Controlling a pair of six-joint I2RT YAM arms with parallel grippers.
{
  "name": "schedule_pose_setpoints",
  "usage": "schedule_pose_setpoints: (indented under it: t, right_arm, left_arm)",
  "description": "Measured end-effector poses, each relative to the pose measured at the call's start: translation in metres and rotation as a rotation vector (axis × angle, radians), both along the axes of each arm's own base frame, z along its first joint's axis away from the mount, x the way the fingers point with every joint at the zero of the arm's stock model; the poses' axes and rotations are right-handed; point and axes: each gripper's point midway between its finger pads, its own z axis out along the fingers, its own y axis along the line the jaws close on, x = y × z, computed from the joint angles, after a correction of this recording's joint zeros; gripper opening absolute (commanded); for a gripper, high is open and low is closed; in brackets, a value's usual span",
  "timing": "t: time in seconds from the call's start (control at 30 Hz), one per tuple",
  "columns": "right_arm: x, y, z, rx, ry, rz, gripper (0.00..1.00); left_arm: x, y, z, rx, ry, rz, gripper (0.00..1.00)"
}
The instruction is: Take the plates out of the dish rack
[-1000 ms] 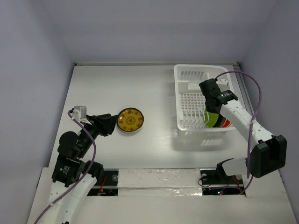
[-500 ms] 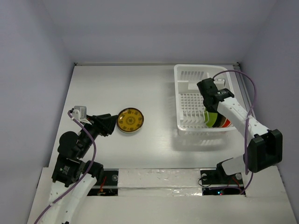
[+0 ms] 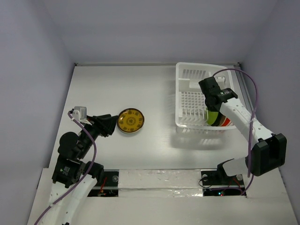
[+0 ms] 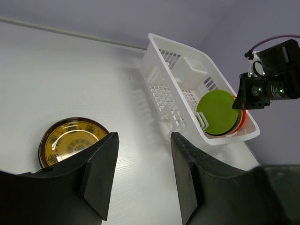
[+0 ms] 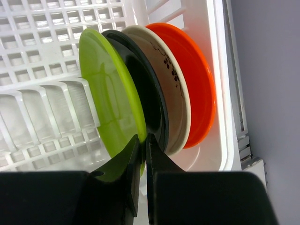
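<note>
The dish rack [image 3: 187, 70] has shifted a little toward the far edge since a second ago, and the shadow along its near wall has widened. The right arm has moved with it, while the left arm and the brown-and-yellow patterned plate [image 3: 130, 121] have stayed where they were.

From above, the rack sits at the far right of the white tabletop [image 3: 117, 89]. The right claw [image 3: 211, 110] reaches down into the rack's near end, onto the lime green plate [image 3: 212, 118], which stands on edge at the front of a short row (the others are mostly hidden under the arm). The patterned plate lies flat on the tabletop, well apart from the rack, with the left claw [image 3: 112, 125] just beside it.

In the left wrist view, the left claw is spread wide with nothing between its fingers. The patterned plate is partly hidden behind one finger, and the rack lies beyond. The lime green plate stands upright in the rack's near end.

In the right wrist view, four plates stand side by side in the rack: the lime green one, a black plate [image 5: 145, 84], a cream plate [image 5: 176, 93] with dark markings, and an orange-red plate [image 5: 199, 79] nearest the end wall. The right claw is drawn narrow, its fingers pinched on the lime green plate's rim, with the black plate just behind.
</note>
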Motion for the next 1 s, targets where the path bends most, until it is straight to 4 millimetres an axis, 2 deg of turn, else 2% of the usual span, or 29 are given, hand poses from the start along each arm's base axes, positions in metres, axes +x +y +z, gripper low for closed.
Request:
schedule_pose_setpoints:
  t: [0.17, 0.27, 0.4, 0.5, 0.6, 0.9, 1.0]
  right_arm:
    - [-0.003, 0.001, 0.013, -0.037, -0.008, 0.013, 0.0]
    - [0.0, 0.005, 0.038, -0.061, -0.056, 0.02, 0.0]
    - [0.011, 0.022, 0.077, -0.035, -0.16, 0.051, 0.0]
    - [0.011, 0.028, 0.095, -0.034, -0.202, 0.061, 0.0]
    - [0.008, 0.037, 0.103, -0.032, -0.217, 0.08, 0.0]
    - [-0.003, 0.116, 0.151, 0.171, -0.427, 0.259, 0.0]
    - [0.001, 0.154, 0.158, 0.31, -0.491, 0.336, 0.0]
  left_arm:
    - [0.0, 0.0, 0.0, 0.0, 0.0, 0.0, 0.45]
    - [0.0, 0.0, 0.0, 0.0, 0.0, 0.0, 0.45]
    - [0.0, 0.0, 0.0, 0.0, 0.001, 0.002, 0.45]
    - [0.0, 0.0, 0.0, 0.0, 0.001, 0.001, 0.45]
    - [0.001, 0.0, 0.0, 0.001, 0.002, 0.002, 0.45]
    - [0.004, 0.001, -0.004, 0.006, 0.017, 0.01, 0.45]
    - [0.006, 0.002, -0.005, 0.007, 0.022, 0.017, 0.44]
